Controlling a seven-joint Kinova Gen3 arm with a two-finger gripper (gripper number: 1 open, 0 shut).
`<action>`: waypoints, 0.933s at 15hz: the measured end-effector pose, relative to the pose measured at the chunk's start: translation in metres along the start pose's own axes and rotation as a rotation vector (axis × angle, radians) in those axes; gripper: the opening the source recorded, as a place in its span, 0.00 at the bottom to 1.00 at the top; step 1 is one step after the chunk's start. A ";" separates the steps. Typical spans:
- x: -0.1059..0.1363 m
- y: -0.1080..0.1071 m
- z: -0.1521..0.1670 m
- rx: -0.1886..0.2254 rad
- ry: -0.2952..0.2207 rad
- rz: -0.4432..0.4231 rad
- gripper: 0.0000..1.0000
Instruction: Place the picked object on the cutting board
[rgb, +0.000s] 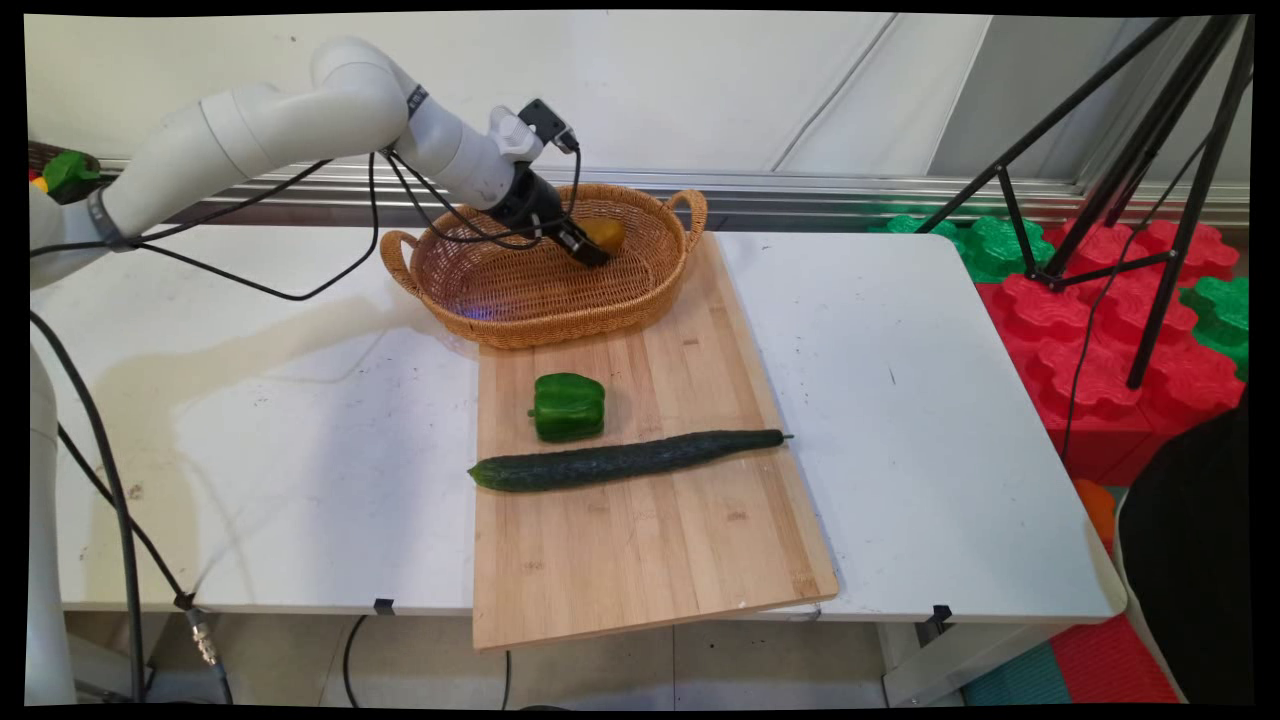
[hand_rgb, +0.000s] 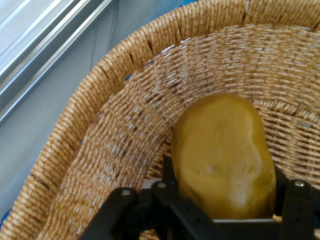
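Woven wicker basket (rgb: 520, 300) holds gripper (rgb: 592, 250) clasping smooth, rounded potato (hand_rgb: 225, 155).

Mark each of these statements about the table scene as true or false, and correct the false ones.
1. The potato is between the fingers of the end effector, inside the basket. True.
2. The cucumber lies in the basket. False: it lies on the board.
3. The pepper is red. False: it is green.
4. The pepper sits between basket and cucumber. True.
5. The basket has no handles. False: it has one at each end.
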 end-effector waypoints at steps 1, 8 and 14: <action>-0.001 0.000 -0.003 -0.003 0.003 0.004 0.00; -0.005 -0.003 -0.053 -0.036 0.052 0.050 0.00; -0.008 -0.002 -0.104 -0.085 0.094 0.076 0.00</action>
